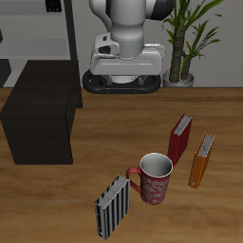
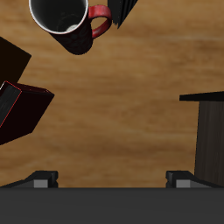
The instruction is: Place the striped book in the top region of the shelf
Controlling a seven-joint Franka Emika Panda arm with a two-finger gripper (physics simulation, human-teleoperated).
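Observation:
The striped book (image 1: 112,206) stands upright near the table's front edge, beside the mug (image 1: 155,177). Only a dark corner of it (image 2: 128,10) shows in the wrist view, next to the mug's handle. The shelf (image 1: 38,123) is a low black box with a flat bare top, farther back; one corner of it (image 2: 208,131) shows in the wrist view. My gripper (image 2: 112,179) is open and empty, high above the table between the shelf and the books, well back from the striped book. In the exterior view only the arm's white body (image 1: 128,33) shows.
A red book (image 1: 179,139) and an orange book (image 1: 201,159) stand beside the mug; the red book also shows in the wrist view (image 2: 22,114). A grey open rack (image 1: 38,33) and a potted plant (image 1: 187,43) stand at the back.

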